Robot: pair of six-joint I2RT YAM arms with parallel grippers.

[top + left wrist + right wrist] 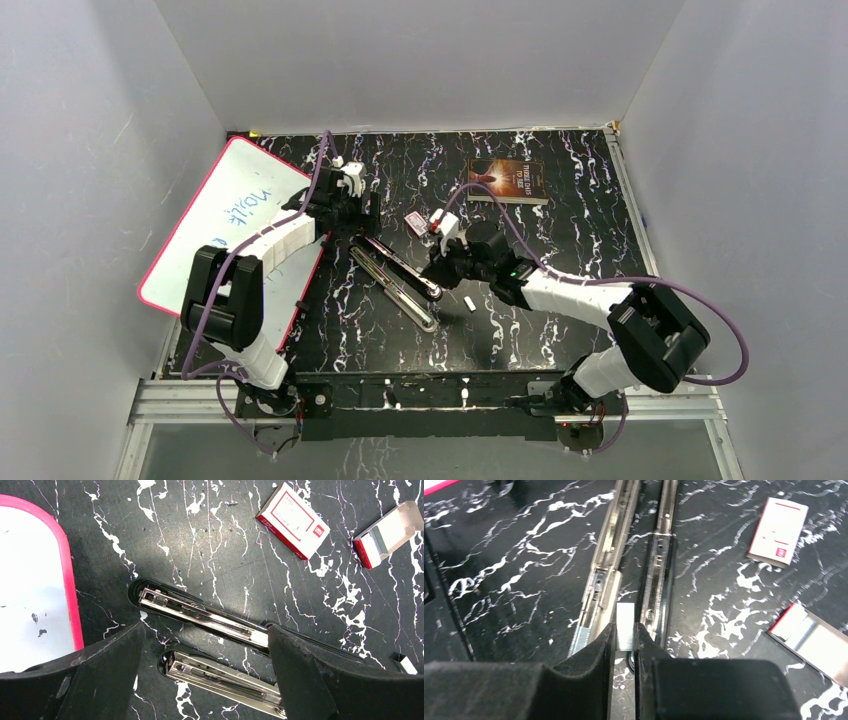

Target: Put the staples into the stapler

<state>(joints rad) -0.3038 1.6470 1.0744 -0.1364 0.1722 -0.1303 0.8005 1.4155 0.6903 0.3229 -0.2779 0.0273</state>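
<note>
Two staplers (398,280), one black and one silvery, lie opened flat on the black marble table as two long bars (200,612) (220,677). My left gripper (358,215) (206,650) hangs open above their far ends, one finger on each side; its right finger hides part of both bars. My right gripper (437,268) (625,635) is shut on a short silvery strip of staples (625,625). It holds the strip low between the two staplers, at their near ends. Another small white strip (468,301) lies loose on the table beside the staplers.
A red-and-white staple box (292,520) (779,530) and its open inner tray (387,532) (814,640) lie right of the staplers. A pink-rimmed whiteboard (225,215) (30,590) covers the left side. A book (508,180) lies at the back.
</note>
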